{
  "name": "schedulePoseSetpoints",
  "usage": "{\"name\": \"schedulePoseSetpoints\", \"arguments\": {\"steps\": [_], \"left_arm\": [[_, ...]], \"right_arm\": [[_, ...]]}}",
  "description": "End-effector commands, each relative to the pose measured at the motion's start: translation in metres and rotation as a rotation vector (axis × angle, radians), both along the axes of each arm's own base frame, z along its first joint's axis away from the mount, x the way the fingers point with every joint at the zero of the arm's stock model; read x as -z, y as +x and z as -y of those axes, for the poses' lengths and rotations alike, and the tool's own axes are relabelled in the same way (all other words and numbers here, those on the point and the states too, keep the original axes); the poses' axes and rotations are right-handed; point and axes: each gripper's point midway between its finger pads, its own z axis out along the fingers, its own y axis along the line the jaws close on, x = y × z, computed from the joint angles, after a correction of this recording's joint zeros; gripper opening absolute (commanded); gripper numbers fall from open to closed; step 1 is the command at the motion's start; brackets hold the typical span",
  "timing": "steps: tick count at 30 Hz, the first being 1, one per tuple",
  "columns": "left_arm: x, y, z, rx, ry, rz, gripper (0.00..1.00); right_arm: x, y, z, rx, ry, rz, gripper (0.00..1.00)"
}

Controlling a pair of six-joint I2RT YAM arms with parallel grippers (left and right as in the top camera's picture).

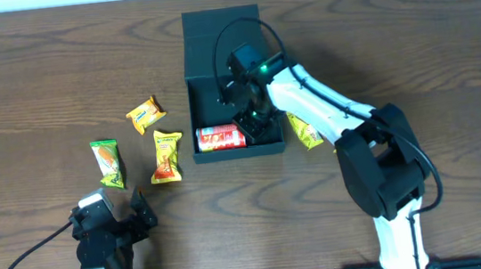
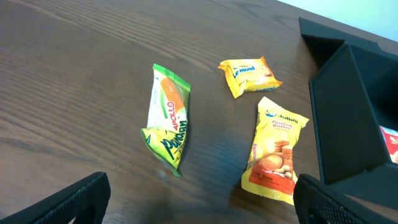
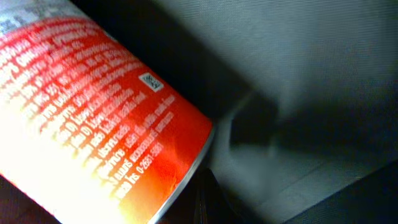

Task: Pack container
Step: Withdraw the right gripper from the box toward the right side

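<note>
The dark teal container stands at the table's middle with its flap lid open at the back. A red chip can lies on its side along the container's front wall. My right gripper reaches down inside the container, just right of the can. In the right wrist view the shut fingertips rest beside the can's rim, holding nothing. My left gripper hovers open at the near left, short of the packets; its fingers frame bare table.
Three snack packets lie left of the container: a green one, a small yellow one and a yellow-orange biscuit packet. Another yellow packet lies against the container's right side, under my right arm.
</note>
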Motion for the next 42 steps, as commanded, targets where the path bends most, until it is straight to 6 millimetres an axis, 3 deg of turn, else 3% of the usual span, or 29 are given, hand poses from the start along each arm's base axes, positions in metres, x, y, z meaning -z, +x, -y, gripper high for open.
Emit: {"name": "schedulePoseSetpoints", "arguments": {"steps": [1, 10, 15, 18, 21, 24, 29, 31, 34, 36, 37, 39, 40, 41, 42], "left_arm": [[0.005, 0.000, 0.001, 0.014, 0.019, -0.007, 0.95], [0.005, 0.000, 0.001, 0.014, 0.019, -0.007, 0.95], [0.005, 0.000, 0.001, 0.014, 0.019, -0.007, 0.95], [0.005, 0.000, 0.001, 0.014, 0.019, -0.007, 0.95], [0.005, 0.000, 0.001, 0.014, 0.019, -0.007, 0.95], [0.005, 0.000, 0.001, 0.014, 0.019, -0.007, 0.95], [0.005, 0.000, 0.001, 0.014, 0.019, -0.007, 0.95], [0.005, 0.000, 0.001, 0.014, 0.019, -0.007, 0.95], [0.005, 0.000, 0.001, 0.014, 0.019, -0.007, 0.95], [0.005, 0.000, 0.001, 0.014, 0.019, -0.007, 0.95], [0.005, 0.000, 0.001, 0.014, 0.019, -0.007, 0.95], [0.005, 0.000, 0.001, 0.014, 0.019, -0.007, 0.95], [0.005, 0.000, 0.001, 0.014, 0.019, -0.007, 0.95], [0.005, 0.000, 0.001, 0.014, 0.019, -0.007, 0.95], [0.005, 0.000, 0.001, 0.014, 0.019, -0.008, 0.95]], "right_arm": [[-0.002, -0.004, -0.008, 0.002, -0.005, 0.014, 0.02], [-0.002, -0.015, -0.020, -0.039, -0.008, 0.015, 0.01], [-0.005, -0.017, -0.009, -0.035, -0.064, 0.011, 0.01], [-0.019, -0.010, -0.004, -0.030, -0.090, 0.057, 0.02], [-0.050, 0.008, -0.002, -0.014, -0.098, 0.166, 0.02], [-0.097, 0.026, -0.001, 0.011, -0.073, 0.302, 0.02], [-0.194, 0.047, 0.011, 0.059, -0.008, 0.562, 0.01], [-0.232, 0.046, 0.020, 0.031, 0.024, 0.657, 0.02], [-0.267, 0.035, 0.039, 0.003, 0.028, 0.733, 0.19], [-0.284, 0.030, 0.052, 0.027, 0.028, 0.767, 0.24], [-0.297, 0.026, 0.063, 0.045, 0.031, 0.795, 0.33], [-0.311, 0.022, 0.074, 0.069, 0.036, 0.825, 0.58], [-0.318, 0.019, 0.081, 0.082, 0.038, 0.839, 0.75], [-0.323, 0.017, 0.087, 0.095, 0.040, 0.850, 0.99], [-0.328, 0.016, 0.092, 0.107, 0.041, 0.860, 0.99]]}}
